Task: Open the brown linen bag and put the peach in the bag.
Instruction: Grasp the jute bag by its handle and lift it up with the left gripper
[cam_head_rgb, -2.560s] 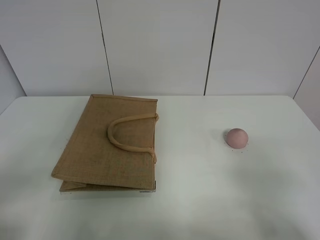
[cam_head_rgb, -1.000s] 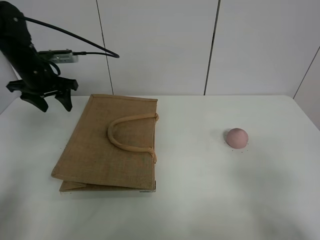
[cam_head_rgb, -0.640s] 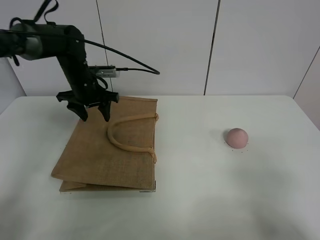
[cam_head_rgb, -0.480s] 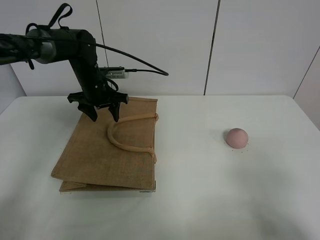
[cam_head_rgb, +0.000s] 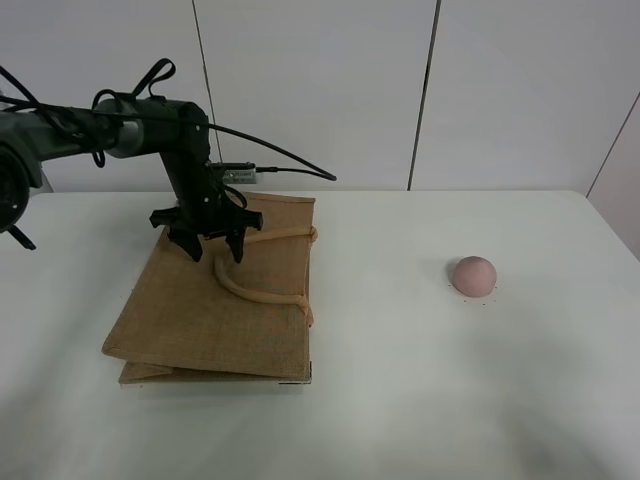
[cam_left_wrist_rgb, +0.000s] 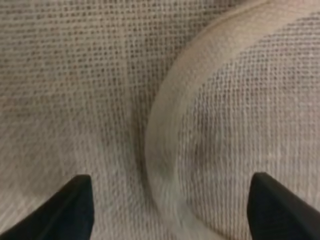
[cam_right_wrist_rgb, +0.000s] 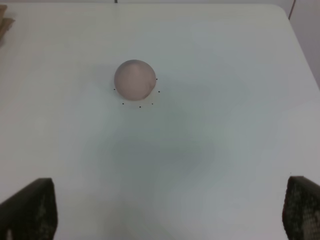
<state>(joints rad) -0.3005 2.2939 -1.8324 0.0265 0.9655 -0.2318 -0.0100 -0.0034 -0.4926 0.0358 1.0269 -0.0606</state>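
From high up, the brown linen bag (cam_head_rgb: 215, 315) lies flat and closed on the surface (cam_head_rgb: 420, 390), with the peach (cam_head_rgb: 473, 275) well apart to its right. The left hand (cam_head_rgb: 216, 256) hangs spread over the handle (cam_head_rgb: 262, 295), probably to lift it and open the bag. Its wrist view shows the handle (cam_left_wrist_rgb: 167, 115) curving between the parted tips, ungripped. In the right wrist view, the right hand (cam_right_wrist_rgb: 165, 207) is released and empty, short of the peach (cam_right_wrist_rgb: 134, 80).
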